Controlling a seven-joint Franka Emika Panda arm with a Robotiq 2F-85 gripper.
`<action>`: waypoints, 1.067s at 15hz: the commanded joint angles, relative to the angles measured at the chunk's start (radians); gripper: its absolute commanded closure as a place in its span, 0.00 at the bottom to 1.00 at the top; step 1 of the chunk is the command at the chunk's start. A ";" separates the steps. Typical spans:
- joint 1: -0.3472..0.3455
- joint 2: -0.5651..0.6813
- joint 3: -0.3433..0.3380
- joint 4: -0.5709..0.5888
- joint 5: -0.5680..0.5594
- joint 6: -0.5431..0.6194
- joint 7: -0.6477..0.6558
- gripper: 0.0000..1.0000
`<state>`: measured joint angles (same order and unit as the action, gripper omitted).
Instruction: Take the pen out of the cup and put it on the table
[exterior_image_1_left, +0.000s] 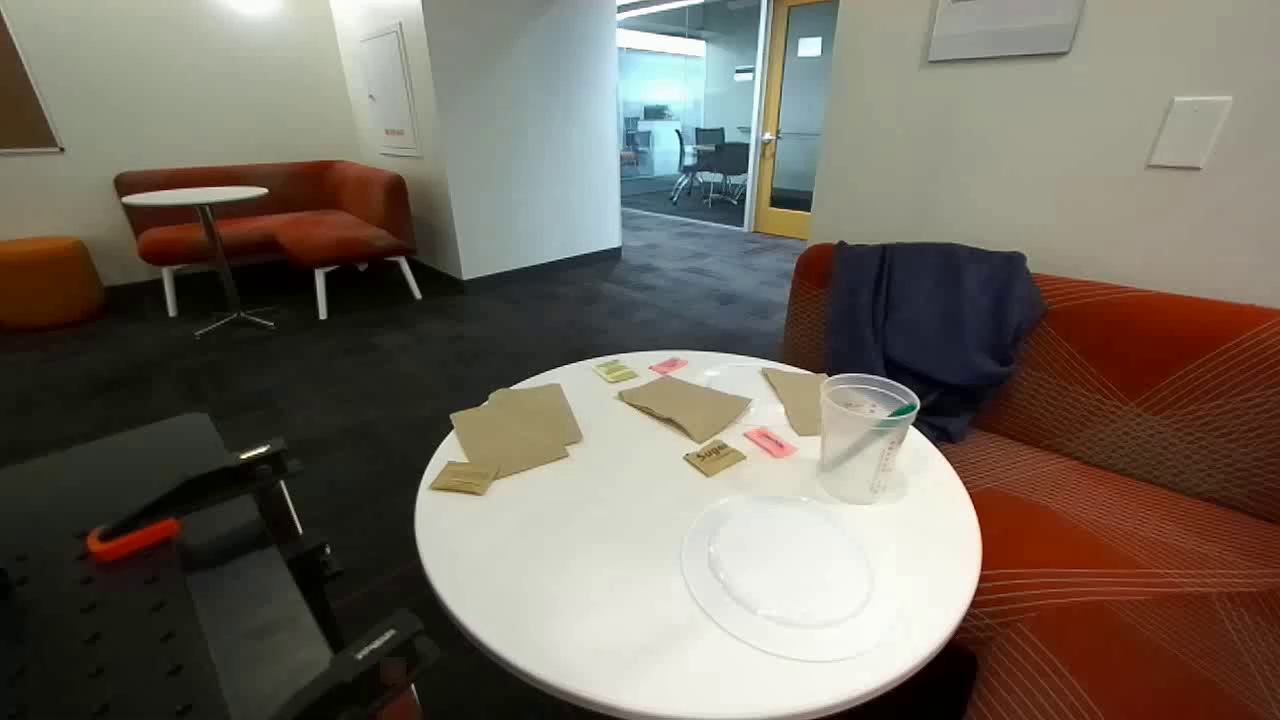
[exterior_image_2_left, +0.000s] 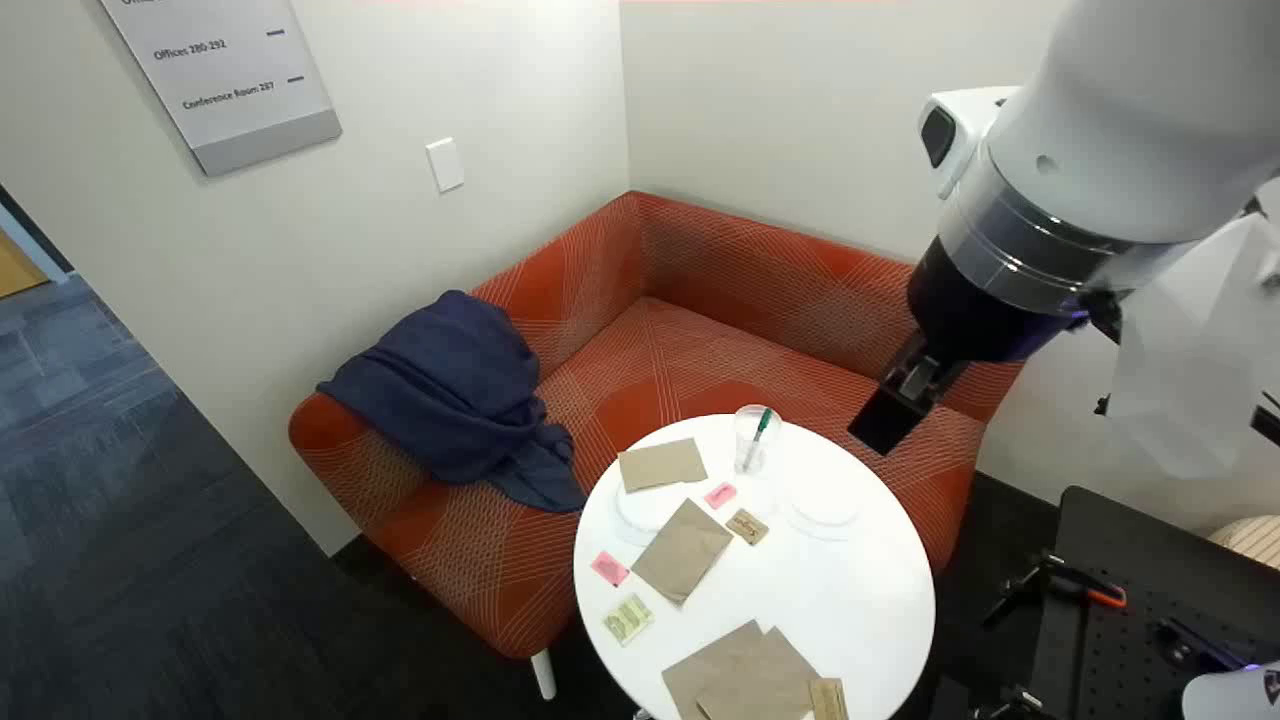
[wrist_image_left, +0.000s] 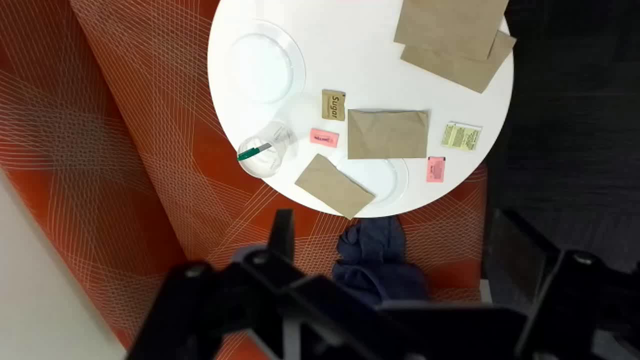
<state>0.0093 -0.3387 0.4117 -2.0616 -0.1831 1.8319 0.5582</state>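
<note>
The pen (exterior_image_1_left: 901, 411) has a dark green end and leans inside the clear cup (exterior_image_1_left: 846, 462), its green end at the rim. The pen also shows in an exterior view (exterior_image_2_left: 765, 421) and in the wrist view (wrist_image_left: 254, 151). The cup stands upright near the edge of the round white table (exterior_image_1_left: 580, 580), on the sofa side; it also shows in the wrist view (wrist_image_left: 264, 166). My gripper (exterior_image_2_left: 886, 424) hangs in the air, apart from the cup and above table height. In the wrist view its fingers (wrist_image_left: 404, 232) are wide apart with nothing between them.
A clear round plate (exterior_image_1_left: 790, 565) lies beside the cup. Another clear plate (wrist_image_left: 382, 175) lies partly under brown napkins (wrist_image_left: 387, 135). Sugar (wrist_image_left: 333, 105) and pink packets (wrist_image_left: 324, 137) lie near the cup. An orange sofa (exterior_image_2_left: 680, 350) with a dark blue cloth (exterior_image_2_left: 450, 390) borders the table.
</note>
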 joint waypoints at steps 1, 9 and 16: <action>0.042 0.008 -0.034 0.004 -0.015 -0.005 0.012 0.00; 0.047 0.002 -0.055 -0.003 -0.013 0.006 0.021 0.00; 0.020 0.002 -0.151 -0.001 0.003 0.026 0.030 0.00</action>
<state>0.0351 -0.3378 0.3013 -2.0626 -0.1830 1.8366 0.5604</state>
